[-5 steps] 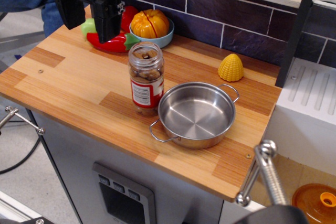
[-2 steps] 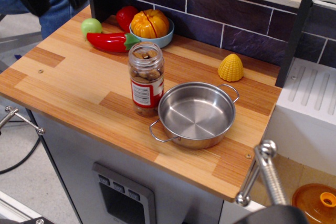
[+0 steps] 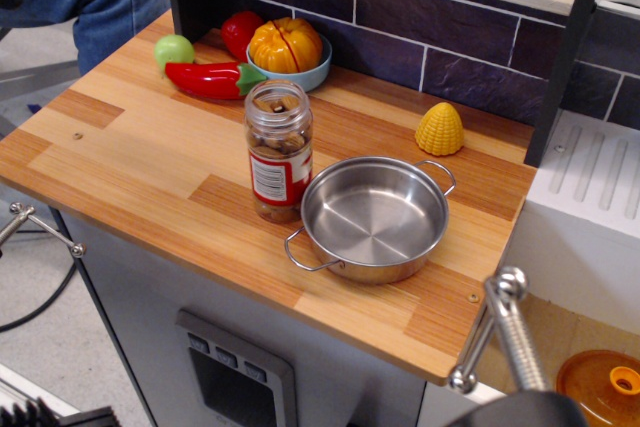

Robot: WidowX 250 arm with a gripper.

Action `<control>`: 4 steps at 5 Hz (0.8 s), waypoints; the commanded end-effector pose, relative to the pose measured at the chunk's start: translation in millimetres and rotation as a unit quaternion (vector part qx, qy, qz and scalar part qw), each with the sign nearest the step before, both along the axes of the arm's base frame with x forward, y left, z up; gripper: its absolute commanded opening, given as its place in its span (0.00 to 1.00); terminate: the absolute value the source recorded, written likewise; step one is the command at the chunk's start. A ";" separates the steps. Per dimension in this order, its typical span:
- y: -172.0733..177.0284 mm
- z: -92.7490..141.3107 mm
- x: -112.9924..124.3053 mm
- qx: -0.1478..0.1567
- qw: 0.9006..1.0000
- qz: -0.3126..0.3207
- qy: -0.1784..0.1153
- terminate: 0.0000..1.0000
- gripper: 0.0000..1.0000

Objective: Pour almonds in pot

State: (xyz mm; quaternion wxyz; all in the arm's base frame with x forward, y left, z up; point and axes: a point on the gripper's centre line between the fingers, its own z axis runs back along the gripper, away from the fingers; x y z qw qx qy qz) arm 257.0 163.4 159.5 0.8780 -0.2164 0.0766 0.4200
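A clear plastic jar (image 3: 279, 152) with a red and white label stands upright and open-topped near the middle of the wooden counter. The almonds (image 3: 279, 138) show through its wall as small brown nuts. The shiny steel pot (image 3: 375, 217) with two wire loop handles sits just right of the jar, touching or nearly touching it, and is empty. My gripper is out of view.
A light blue bowl (image 3: 309, 76) holding an orange toy pumpkin (image 3: 286, 45), a red toy pepper (image 3: 212, 79), a green ball (image 3: 174, 49) and a red ball (image 3: 240, 31) lie at the back left. A yellow toy corn (image 3: 439, 128) stands at the back right. A dark tiled wall (image 3: 420, 37) backs the counter.
The black gripper, above the counter's back left a second ago, has risen and left the picture at the upper left. The jar and pot have not moved.
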 end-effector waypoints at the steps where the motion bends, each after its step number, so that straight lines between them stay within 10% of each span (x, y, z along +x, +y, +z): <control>1: 16.7 -11.6 5.2 -0.080 0.985 0.108 0.108 0.00 1.00; 4: -12.9 -75.9 -4.6 -0.190 0.958 0.135 0.168 0.00 1.00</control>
